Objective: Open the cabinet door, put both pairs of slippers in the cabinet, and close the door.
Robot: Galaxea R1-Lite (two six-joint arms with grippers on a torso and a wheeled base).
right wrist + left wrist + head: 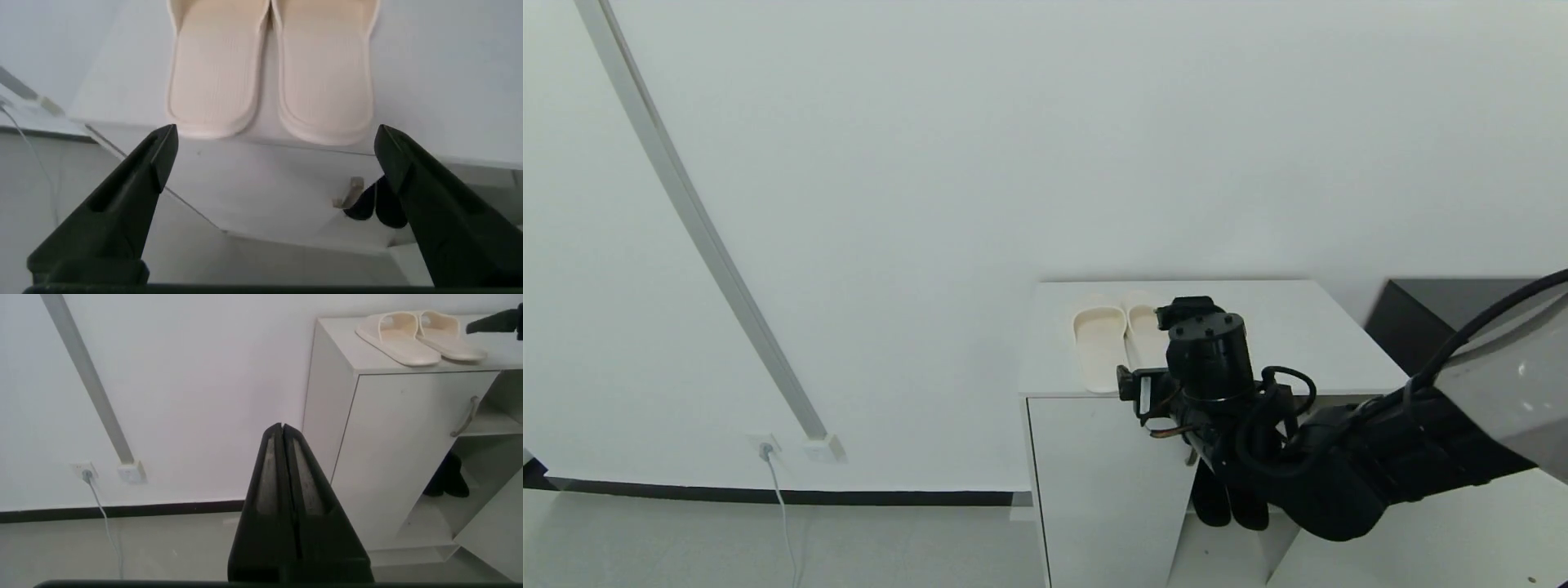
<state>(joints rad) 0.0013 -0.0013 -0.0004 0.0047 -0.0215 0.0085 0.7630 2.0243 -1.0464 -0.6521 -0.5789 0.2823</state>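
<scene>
Right gripper (276, 135) is spread wide and holds nothing. It hovers over the near front edge of the cabinet (1298, 335), lined up on the cream slippers (1112, 336). That pair lies side by side on the cabinet top, left part, heels right at the near edge. The black slippers (1229, 502) are already inside, low in the open right half. Left gripper (282, 490) is pressed shut and empty, parked off to the left.

Risks as I see them:
- The squeeze catches only one cream slipper, or the two shear apart, and one falls to the floor.
- Fingers come down too low, hit the top and shove the pair off the edge.
- The arm clips the shelf or open door on the way in.
- The cream pair lands on the black pair and blocks the door closing.
</scene>
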